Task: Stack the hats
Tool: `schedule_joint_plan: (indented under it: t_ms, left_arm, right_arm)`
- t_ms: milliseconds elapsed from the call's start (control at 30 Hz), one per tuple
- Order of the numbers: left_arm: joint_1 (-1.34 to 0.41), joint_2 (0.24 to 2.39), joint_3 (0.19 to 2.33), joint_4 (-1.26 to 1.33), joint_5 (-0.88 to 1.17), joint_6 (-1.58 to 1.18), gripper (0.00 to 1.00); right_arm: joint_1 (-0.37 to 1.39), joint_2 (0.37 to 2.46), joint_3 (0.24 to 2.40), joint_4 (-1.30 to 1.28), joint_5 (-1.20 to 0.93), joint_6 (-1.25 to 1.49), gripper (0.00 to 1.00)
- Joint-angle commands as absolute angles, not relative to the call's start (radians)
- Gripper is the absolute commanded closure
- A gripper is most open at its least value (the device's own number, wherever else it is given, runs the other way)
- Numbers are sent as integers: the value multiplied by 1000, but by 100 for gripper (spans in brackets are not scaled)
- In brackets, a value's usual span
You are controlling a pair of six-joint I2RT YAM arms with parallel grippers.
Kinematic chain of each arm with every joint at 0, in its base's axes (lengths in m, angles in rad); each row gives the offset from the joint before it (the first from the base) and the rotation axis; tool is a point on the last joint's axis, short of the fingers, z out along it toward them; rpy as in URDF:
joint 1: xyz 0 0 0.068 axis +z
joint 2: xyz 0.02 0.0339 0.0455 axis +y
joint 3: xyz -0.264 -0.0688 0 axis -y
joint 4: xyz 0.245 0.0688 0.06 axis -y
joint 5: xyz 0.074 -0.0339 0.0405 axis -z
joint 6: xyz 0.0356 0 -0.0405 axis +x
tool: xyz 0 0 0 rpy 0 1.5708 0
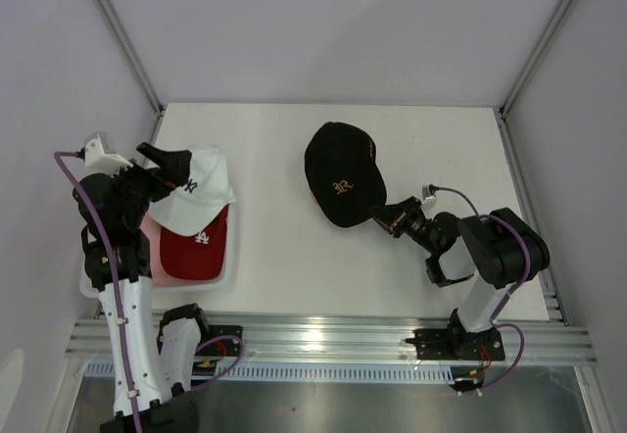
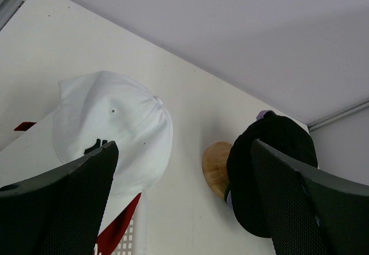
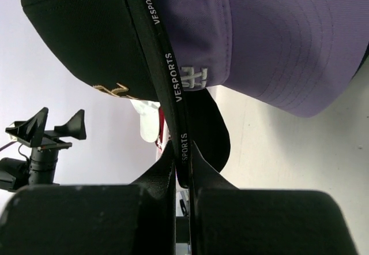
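A black cap sits right of centre, over a lavender cap and a round wooden stand. My right gripper is shut on the black cap's brim edge. A white cap lies on a red cap in the white mesh basket at the left. A pink edge shows beside the red cap. My left gripper is open and empty, just left of the white cap.
The side walls and metal corner posts close in the white table. A metal rail runs along the near edge by the arm bases.
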State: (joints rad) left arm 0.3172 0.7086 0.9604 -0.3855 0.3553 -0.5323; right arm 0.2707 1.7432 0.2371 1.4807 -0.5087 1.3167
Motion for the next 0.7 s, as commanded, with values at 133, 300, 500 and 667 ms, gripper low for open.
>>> schedule_joint_plan:
  t_ms: [133,300,500,667]
  left_arm:
    - [292,696,1006,-402,359,-500,0]
    - [230,707,1043,-411,334,-488,1]
    - [134,730,1063,-405,310,-459,1]
    - [-76,804,1093,-390,287,-379,1]
  right_arm:
    - [232,1796,184,1382,-515,1178,69]
    - [180,1634,245,1171,-557,1109,35]
    - [212,1146,509,309,-335,655,17]
    - [147,991,827,-67,-216,428,8]
